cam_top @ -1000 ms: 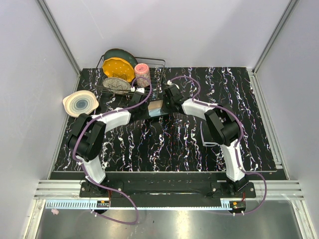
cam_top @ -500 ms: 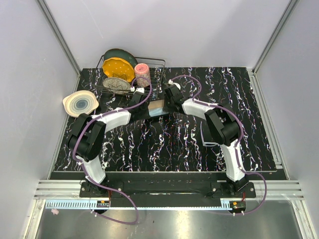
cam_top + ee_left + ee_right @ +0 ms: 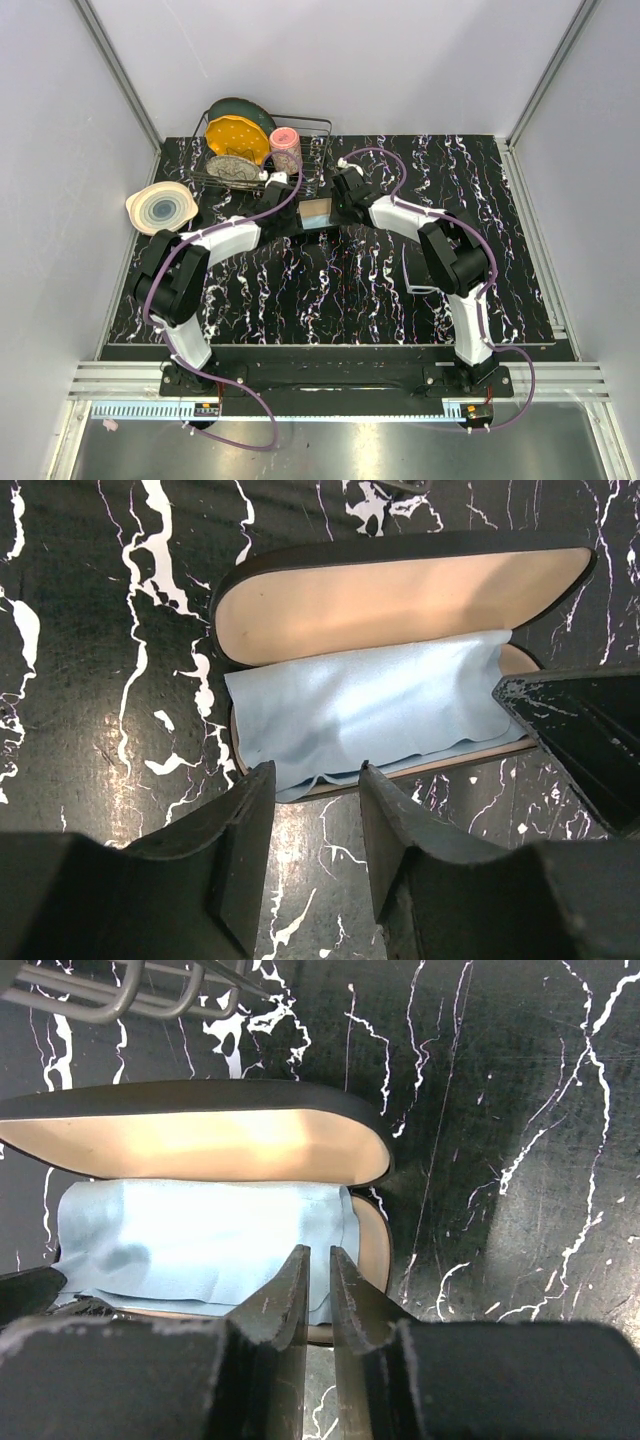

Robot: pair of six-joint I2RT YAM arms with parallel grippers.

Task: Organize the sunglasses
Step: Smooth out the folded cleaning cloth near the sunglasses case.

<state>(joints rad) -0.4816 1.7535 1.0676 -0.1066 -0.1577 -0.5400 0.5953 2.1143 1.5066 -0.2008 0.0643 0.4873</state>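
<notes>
Both arms are stretched to the upper middle of the overhead view, meeting over a black oblong glasses case point(image 3: 400, 590) that lies open on the black white-veined marble worktop point(image 3: 100, 730), its beige lining facing up. A light-blue square cloth point(image 3: 370, 715) is spread across the case's lower half, covering it almost from end to end. The sunglasses themselves I can't pick out anywhere; if they lie under that cloth, it hides them completely. The left gripper point(image 3: 313, 780) hangs just short of the cloth's near edge, its jaws parted with bare worktop showing between them and nothing held. The right gripper point(image 3: 317, 1252) sits at the other end of the case, jaws drawn almost together with only a thin slit between, tips over the cloth's near edge; whether they pinch the fabric I can't tell. Just beyond the case, toward the upper left of the overhead view, stands a wire dish rack point(image 3: 318, 128) with a yellow round plate point(image 3: 237, 138) and a pink cup point(image 3: 286, 148) in it.
</notes>
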